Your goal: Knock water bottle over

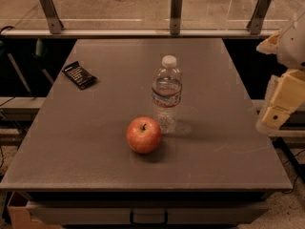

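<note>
- Grey desk [95, 142] carried the water bottle [167, 95], upright near its centre, white cap on.
- Red apple [144, 135] sat just near-left of the bottle's base.
- Dark packet [79, 75] lay far left.
- Cream gripper [279, 104] hung beyond the desk's right edge, well apart from the bottle; it was fully open.

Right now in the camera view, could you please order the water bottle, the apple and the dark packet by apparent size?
1. water bottle
2. apple
3. dark packet, though it lies flat and farther back, so its rank against the apple is unsure.
The gripper hangs beyond the right edge of the table.
</note>
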`<state>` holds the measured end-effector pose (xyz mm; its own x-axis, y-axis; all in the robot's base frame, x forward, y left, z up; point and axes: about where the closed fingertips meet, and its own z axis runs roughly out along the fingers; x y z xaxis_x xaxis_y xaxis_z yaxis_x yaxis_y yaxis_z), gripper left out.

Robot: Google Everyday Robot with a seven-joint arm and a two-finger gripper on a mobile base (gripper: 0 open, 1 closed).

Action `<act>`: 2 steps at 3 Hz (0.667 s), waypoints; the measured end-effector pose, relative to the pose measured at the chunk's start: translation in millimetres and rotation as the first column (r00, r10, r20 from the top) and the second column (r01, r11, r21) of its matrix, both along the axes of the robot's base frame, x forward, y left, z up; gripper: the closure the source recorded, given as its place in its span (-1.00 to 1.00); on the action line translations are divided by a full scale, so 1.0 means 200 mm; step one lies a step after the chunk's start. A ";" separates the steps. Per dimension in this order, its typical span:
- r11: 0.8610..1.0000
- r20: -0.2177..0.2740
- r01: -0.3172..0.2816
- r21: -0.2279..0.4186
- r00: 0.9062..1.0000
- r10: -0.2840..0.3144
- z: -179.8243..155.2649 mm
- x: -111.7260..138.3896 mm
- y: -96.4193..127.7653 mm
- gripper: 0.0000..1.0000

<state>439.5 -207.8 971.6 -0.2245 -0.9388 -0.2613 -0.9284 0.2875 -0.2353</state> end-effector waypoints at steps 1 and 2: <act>0.995 0.009 -0.014 0.103 1.000 0.013 -0.04 0.02 0.13 -1.00; 0.972 0.029 -0.059 0.229 0.998 0.054 -0.13 0.06 0.31 -1.00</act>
